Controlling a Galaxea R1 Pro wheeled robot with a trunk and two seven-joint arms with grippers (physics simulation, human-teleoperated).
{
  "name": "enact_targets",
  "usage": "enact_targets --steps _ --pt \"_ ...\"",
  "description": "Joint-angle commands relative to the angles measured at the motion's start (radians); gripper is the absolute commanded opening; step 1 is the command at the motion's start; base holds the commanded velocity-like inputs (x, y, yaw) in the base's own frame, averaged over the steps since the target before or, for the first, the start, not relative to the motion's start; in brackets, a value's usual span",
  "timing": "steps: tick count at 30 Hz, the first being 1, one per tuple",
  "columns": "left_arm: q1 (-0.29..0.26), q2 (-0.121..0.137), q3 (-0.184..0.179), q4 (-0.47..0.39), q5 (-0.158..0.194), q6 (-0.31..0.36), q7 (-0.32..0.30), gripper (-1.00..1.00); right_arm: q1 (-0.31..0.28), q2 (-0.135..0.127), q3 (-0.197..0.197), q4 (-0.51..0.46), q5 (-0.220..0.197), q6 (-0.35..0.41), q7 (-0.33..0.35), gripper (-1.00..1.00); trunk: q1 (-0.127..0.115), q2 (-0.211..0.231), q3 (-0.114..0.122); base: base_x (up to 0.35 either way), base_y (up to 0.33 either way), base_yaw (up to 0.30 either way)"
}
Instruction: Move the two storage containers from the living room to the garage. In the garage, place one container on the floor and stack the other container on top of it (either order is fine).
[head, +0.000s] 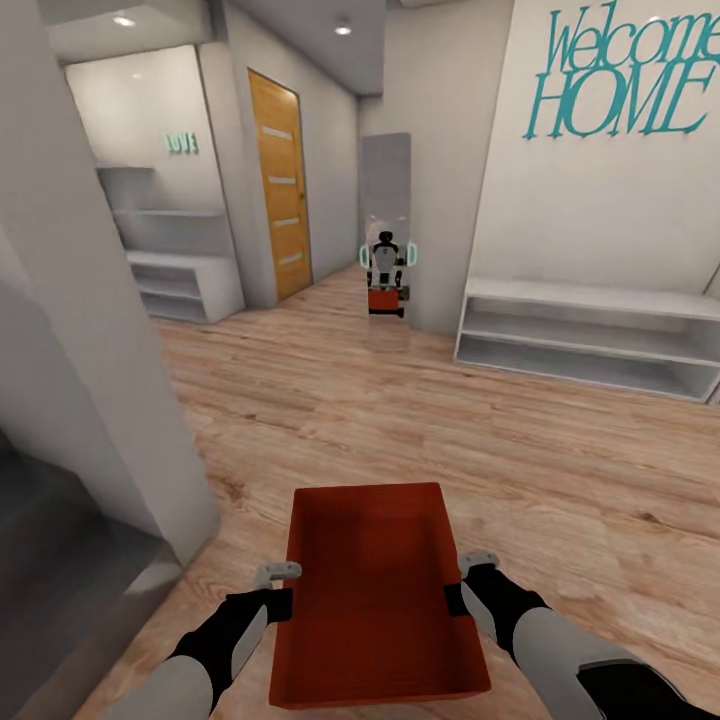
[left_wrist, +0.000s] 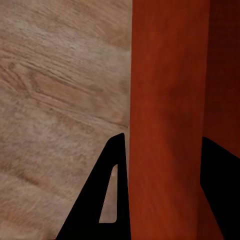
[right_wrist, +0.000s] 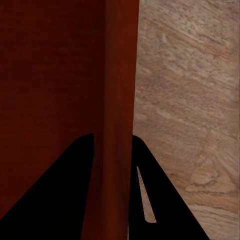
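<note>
One red-orange storage container (head: 375, 585) hangs low in front of me over light wood-plank floor (head: 400, 400), open top up and empty. My left gripper (head: 285, 600) is shut on its left wall, and my right gripper (head: 455, 598) is shut on its right wall. The left wrist view has the container's wall (left_wrist: 167, 100) pinched between the left gripper's (left_wrist: 165, 190) dark fingers. In the right wrist view the wall (right_wrist: 120, 75) sits the same way in the right gripper (right_wrist: 112, 185). The second container and the garage are out of view.
A grey wall corner (head: 90, 350) juts out close on the left. A low white shelf (head: 590, 335) lines the right wall under "Welcome HOME" lettering. Ahead, a tall mirror (head: 385, 225) reflects me with the container, with a wooden door (head: 280, 185) and white shelves (head: 180, 270) to its left.
</note>
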Motion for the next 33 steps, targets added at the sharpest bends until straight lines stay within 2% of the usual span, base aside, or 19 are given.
enact_targets --steps 1,33 --pt "0.000 0.000 0.006 -0.002 -0.008 0.007 0.004 -1.00 0.000 -0.001 -0.002 -0.003 0.016 0.009 -0.003 -1.00 0.000 0.000 -0.001 0.348 0.000 0.000" --pt "0.000 0.000 0.006 -0.002 -0.008 0.007 0.004 -1.00 0.000 -0.001 -0.002 -0.003 0.016 0.009 -0.003 -1.00 0.000 0.000 -0.001 0.348 0.000 0.000"
